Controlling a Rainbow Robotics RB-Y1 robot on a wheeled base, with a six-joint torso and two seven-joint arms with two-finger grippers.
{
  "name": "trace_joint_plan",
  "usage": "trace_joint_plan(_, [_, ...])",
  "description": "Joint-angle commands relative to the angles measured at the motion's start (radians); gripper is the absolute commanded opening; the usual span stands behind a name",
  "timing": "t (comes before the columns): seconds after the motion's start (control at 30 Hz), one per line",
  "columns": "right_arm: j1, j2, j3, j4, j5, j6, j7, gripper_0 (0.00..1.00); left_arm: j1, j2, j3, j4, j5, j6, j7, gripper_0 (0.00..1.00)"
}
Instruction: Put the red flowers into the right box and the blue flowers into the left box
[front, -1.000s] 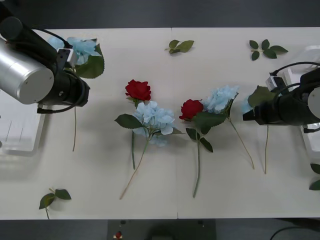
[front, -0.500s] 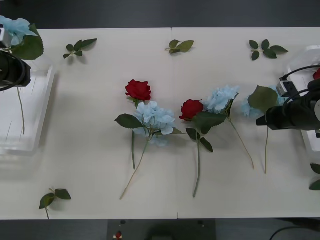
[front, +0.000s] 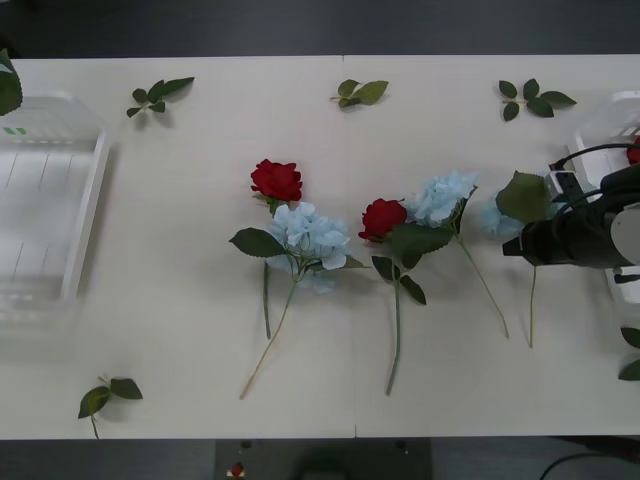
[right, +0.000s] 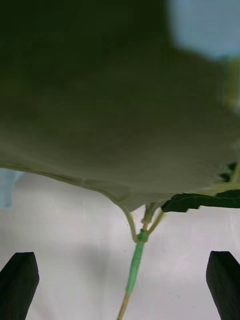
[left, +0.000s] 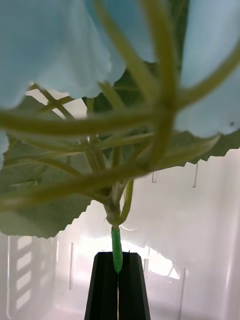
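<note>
In the left wrist view my left gripper (left: 118, 280) is shut on the green stem of a blue flower (left: 55, 45), held above the ribbed floor of the left box (left: 200, 210). The left box (front: 50, 200) lies at the table's left edge. My right gripper (front: 515, 245) hovers open over the rightmost blue flower (front: 497, 213); its stem (right: 134, 265) runs between the spread fingers (right: 17, 280), under a broad leaf (right: 100, 125). Two red flowers (front: 277, 180) (front: 383, 218) and two more blue flowers (front: 310, 235) (front: 442, 195) lie mid-table. The right box (front: 610, 112) holds something red (front: 634, 150).
Loose leaf sprigs lie at the back left (front: 160, 95), back middle (front: 360, 93), back right (front: 530, 98), front left (front: 108, 393) and right edge (front: 630, 355). A seam runs down the table's middle.
My left arm carried its blue flower leftward off the table's corner and over the left box, leaving the front view. My right arm drew back to the right, by the rightmost blue flower's stem.
</note>
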Motion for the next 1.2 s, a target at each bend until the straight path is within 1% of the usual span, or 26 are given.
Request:
trace_joint_plan(0.03, [-0.021, 0.017, -0.012, -0.005, 0.028, -0.003, -0.025, 0.98, -0.037, 0.031, -0.074, 0.038, -0.003, -0.045, -0.039, 0.0])
trace_joint_plan(0.2, [-0.023, 0.044, -0.01, 0.009, 0.043, -0.003, -0.022, 0.98, -0.037, 0.033, -0.13, 0.056, -0.021, -0.089, -0.033, 0.0])
trace_joint_plan(0.5, [-0.023, 0.073, -0.001, 0.024, 0.074, -0.013, -0.017, 0.98, -0.037, 0.031, -0.146, 0.067, -0.038, -0.093, -0.035, 0.01])
trace_joint_plan(0.53, [-0.021, 0.072, 0.0, 0.024, 0.079, -0.018, -0.02, 0.98, -0.037, 0.031, -0.146, 0.067, -0.04, -0.093, -0.036, 0.08])
trace_joint_plan(0.57, [-0.021, 0.073, 0.01, 0.024, 0.082, -0.023, -0.023, 0.93, -0.037, 0.033, -0.146, 0.067, -0.043, -0.093, -0.036, 0.4])
trace_joint_plan(0.6, [-0.021, 0.073, 0.011, 0.024, 0.083, -0.026, -0.025, 0.89, -0.037, 0.031, -0.146, 0.067, -0.043, -0.091, -0.036, 0.54])
trace_joint_plan(0.63, [-0.023, 0.073, 0.013, 0.024, 0.085, -0.029, -0.025, 0.8, -0.037, 0.031, -0.146, 0.067, -0.043, -0.093, -0.038, 0.72])
trace_joint_plan(0.67, [-0.021, 0.075, 0.013, 0.024, 0.085, -0.032, -0.025, 0.68, -0.037, 0.031, -0.146, 0.067, -0.043, -0.093, -0.039, 0.92])
trace_joint_plan(0.7, [-0.021, 0.077, 0.013, 0.025, 0.083, -0.032, -0.025, 0.58, -0.037, 0.033, -0.144, 0.064, -0.04, -0.093, -0.044, 1.0])
trace_joint_plan(0.73, [-0.021, 0.078, 0.013, 0.029, 0.083, -0.03, -0.023, 0.53, -0.037, 0.031, -0.14, 0.061, -0.038, -0.093, -0.047, 1.0])
trace_joint_plan(0.8, [-0.021, 0.084, 0.013, 0.035, 0.086, -0.035, -0.023, 0.49, -0.037, 0.031, -0.14, 0.051, -0.029, -0.088, -0.056, 1.0])
trace_joint_plan(0.9, [-0.023, 0.095, 0.014, 0.047, 0.093, -0.043, -0.019, 0.37, -0.037, 0.033, -0.117, 0.039, 0.017, -0.062, -0.075, 1.0])
trace_joint_plan(0.93, [-0.021, 0.098, 0.014, 0.048, 0.093, -0.047, -0.019, 0.3, -0.037, 0.031, -0.104, 0.031, 0.04, -0.048, -0.096, 1.0])
trace_joint_plan(1.07, [-0.023, 0.098, 0.014, 0.05, 0.096, -0.052, -0.019, 0.16, -0.037, 0.031, -0.06, 0.007, 0.108, -0.002, -0.151, 1.0])
trace_joint_plan(1.13, [-0.026, 0.098, 0.016, 0.05, 0.093, -0.053, -0.017, 0.02, -0.037, 0.031, -0.041, -0.019, 0.146, 0.03, -0.185, 1.0])
trace_joint_plan(1.17, [-0.029, 0.098, 0.014, 0.052, 0.093, -0.053, -0.017, 0.0, -0.037, 0.031, -0.034, -0.03, 0.161, 0.044, -0.197, 1.0])
trace_joint_plan(1.2, [-0.032, 0.098, 0.014, 0.056, 0.088, -0.056, -0.014, 0.0, -0.037, 0.028, -0.026, -0.044, 0.183, 0.062, -0.217, 1.0])
